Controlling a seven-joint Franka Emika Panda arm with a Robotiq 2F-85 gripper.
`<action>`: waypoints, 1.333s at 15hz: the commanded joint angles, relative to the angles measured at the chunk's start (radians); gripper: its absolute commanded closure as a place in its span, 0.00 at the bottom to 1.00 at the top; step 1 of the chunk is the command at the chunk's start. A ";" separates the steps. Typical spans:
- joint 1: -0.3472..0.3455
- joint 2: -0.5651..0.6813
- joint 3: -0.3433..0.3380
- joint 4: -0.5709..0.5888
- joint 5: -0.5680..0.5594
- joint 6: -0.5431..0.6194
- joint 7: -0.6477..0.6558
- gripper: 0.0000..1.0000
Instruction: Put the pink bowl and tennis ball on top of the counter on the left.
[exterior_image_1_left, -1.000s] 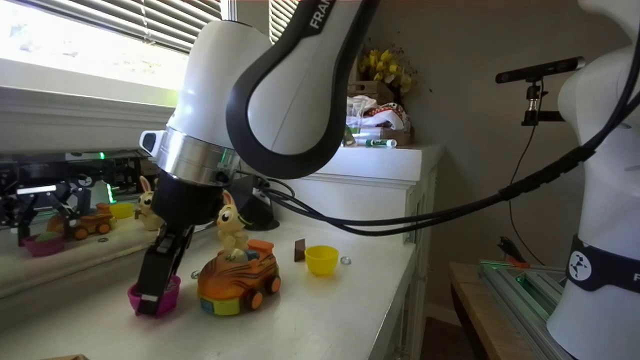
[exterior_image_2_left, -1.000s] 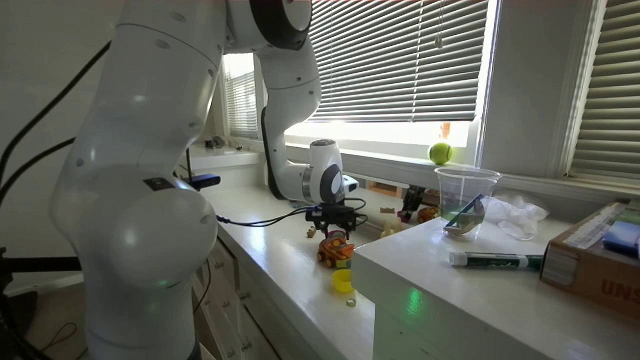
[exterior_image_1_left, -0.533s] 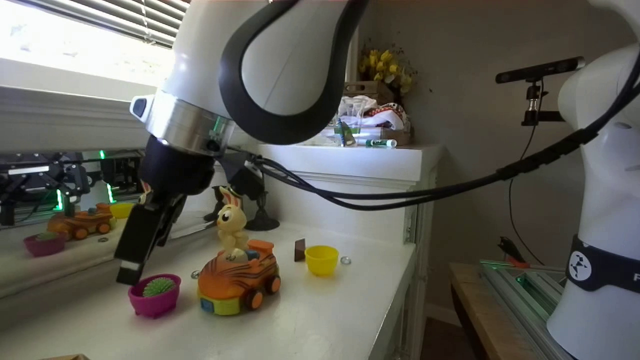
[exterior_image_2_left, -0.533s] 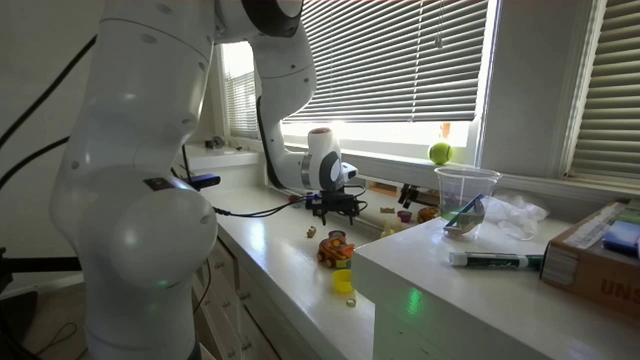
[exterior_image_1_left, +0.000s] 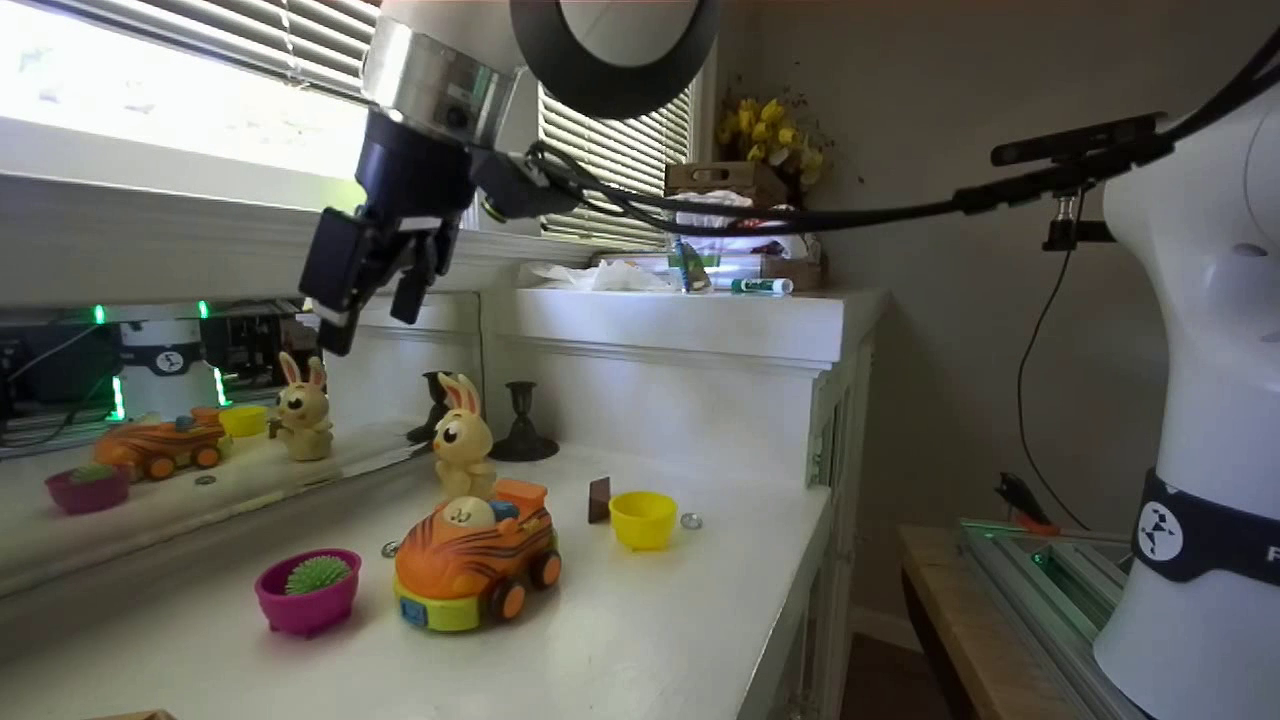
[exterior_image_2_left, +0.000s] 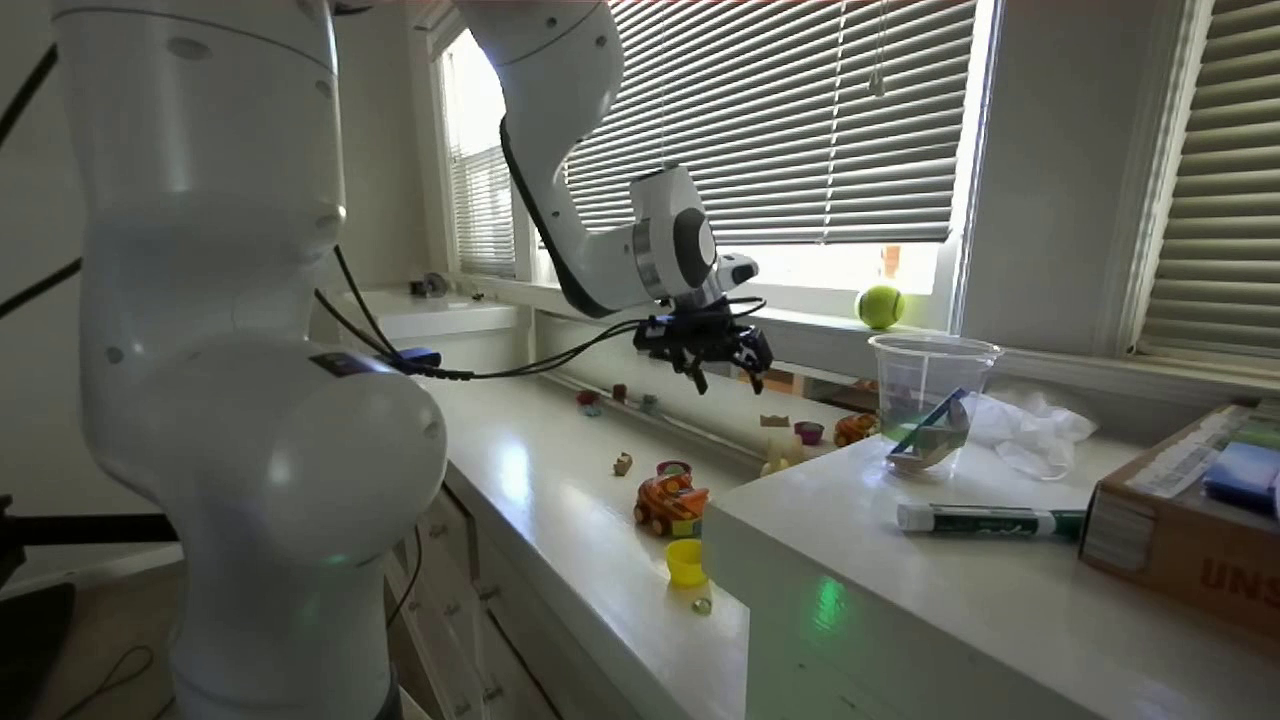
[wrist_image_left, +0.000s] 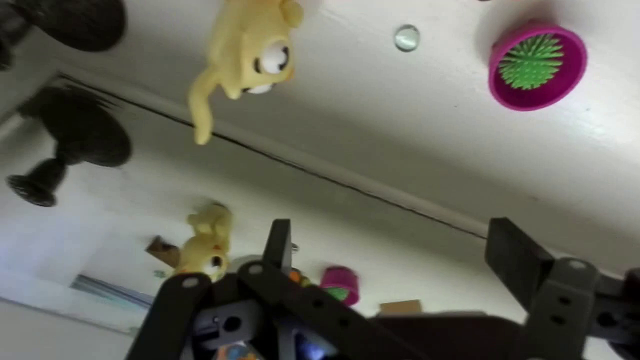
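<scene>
The pink bowl (exterior_image_1_left: 308, 592) stands upright on the white counter (exterior_image_1_left: 620, 650), with a spiky green ball in it. The wrist view also looks down on this pink bowl (wrist_image_left: 565, 75), off to one side of the jaws. In an exterior view the tennis ball (exterior_image_2_left: 880, 307) rests on the higher window ledge. High above the counter, near the mirrored wall, hangs my gripper (exterior_image_1_left: 372, 320). Its fingers are spread wide with nothing between them; the wrist view shows the same gripper (wrist_image_left: 392, 242) open against the mirror, where the bowl's reflection appears.
Beside the bowl stand an orange toy car (exterior_image_1_left: 475, 560) and a cream bunny figure (exterior_image_1_left: 463, 445). Farther along are a yellow cup (exterior_image_1_left: 643, 520) and a dark candlestick (exterior_image_1_left: 522, 430). A clear plastic cup (exterior_image_2_left: 930, 385), a marker (exterior_image_2_left: 990, 520) and a cardboard box (exterior_image_2_left: 1180, 520) occupy the raised white surface.
One second ago my gripper was down at the pink bowl. It has since risen well clear of it towards the window ledge's height, while the bowl stays on the counter.
</scene>
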 joint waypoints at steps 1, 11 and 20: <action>0.004 -0.122 0.001 -0.009 -0.085 -0.191 0.210 0.00; -0.184 -0.183 0.115 0.149 0.146 -0.343 0.217 0.00; -0.261 -0.131 0.084 0.260 0.183 -0.260 0.166 0.00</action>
